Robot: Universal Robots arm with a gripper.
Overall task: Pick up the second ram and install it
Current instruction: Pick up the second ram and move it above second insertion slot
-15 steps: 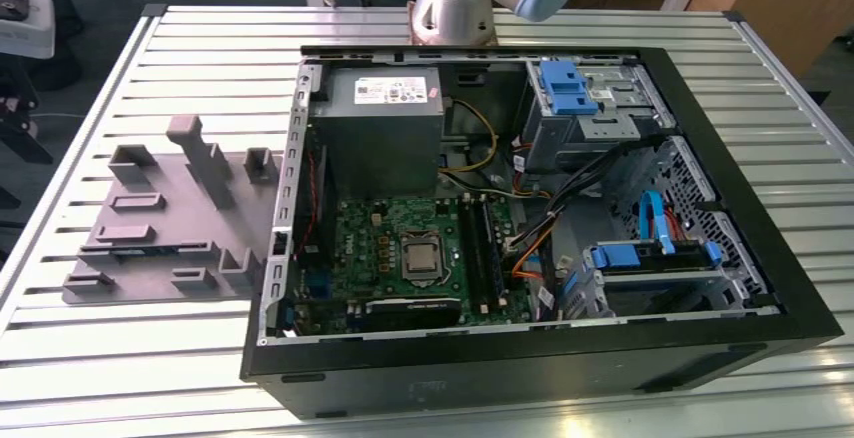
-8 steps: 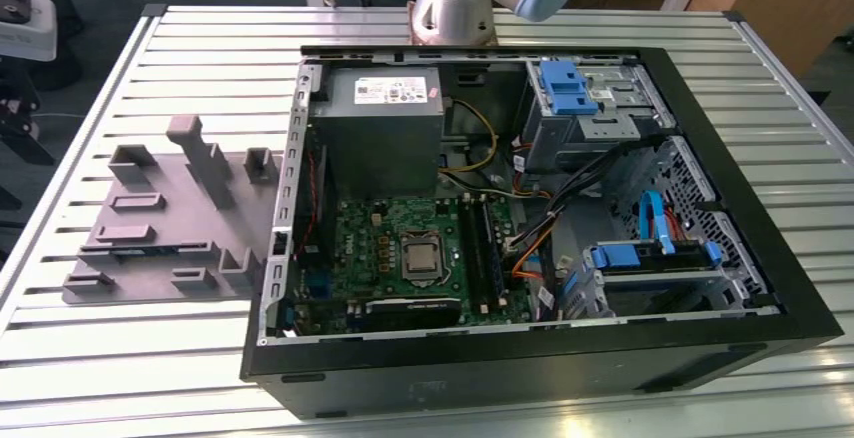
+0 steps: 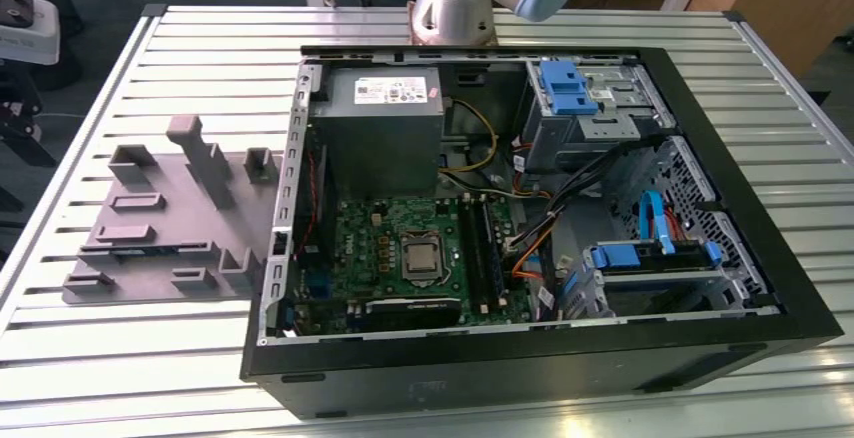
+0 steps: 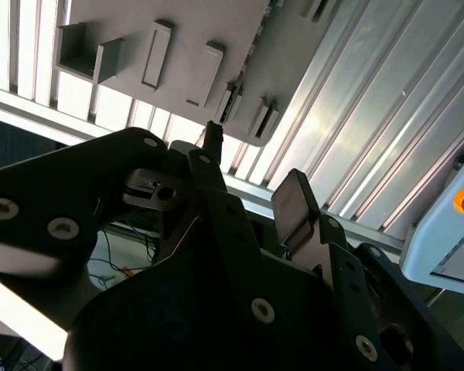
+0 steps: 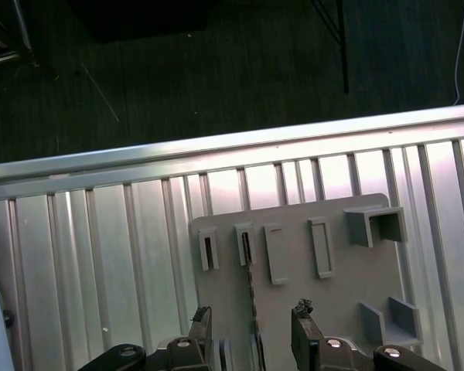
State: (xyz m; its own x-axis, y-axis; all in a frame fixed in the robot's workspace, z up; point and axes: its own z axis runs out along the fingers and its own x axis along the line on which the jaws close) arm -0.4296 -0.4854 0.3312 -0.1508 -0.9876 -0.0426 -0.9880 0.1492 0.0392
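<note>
Status: claw (image 5: 251,311) part open, holding nothing. In the first wrist view its two fingers (image 5: 303,332) stand well apart, w/ the ram (image 5: 251,290) running straight along the gap btwn them, seen edge-on as a thin dark strip. The ram stands on edge in a grey holder (image 5: 340,286) directly under the claw, its far end reaching away from the claw toward the holder's edge. Neither finger touches it. Can't tell from this view how high the claw hangs over it.

In the second wrist view the claw (image 4: 251,154) hangs clear of the holder (image 4: 178,31), w/ one pad (image 4: 294,201) bare and facing the gap.

The holder lies flat on a slatted metal table (image 5: 100,255); beyond the claw come the table's edge and then dark floor (image 5: 216,62).

In the exterior view the holder (image 3: 174,223) sits just beside an open case (image 3: 534,358), at the exterior view's left of it, so the case is off to one side of the claw, not under it. A green mobo (image 3: 360,248) lies flat inside. The arm base (image 3: 454,8) stands behind the case.
</note>
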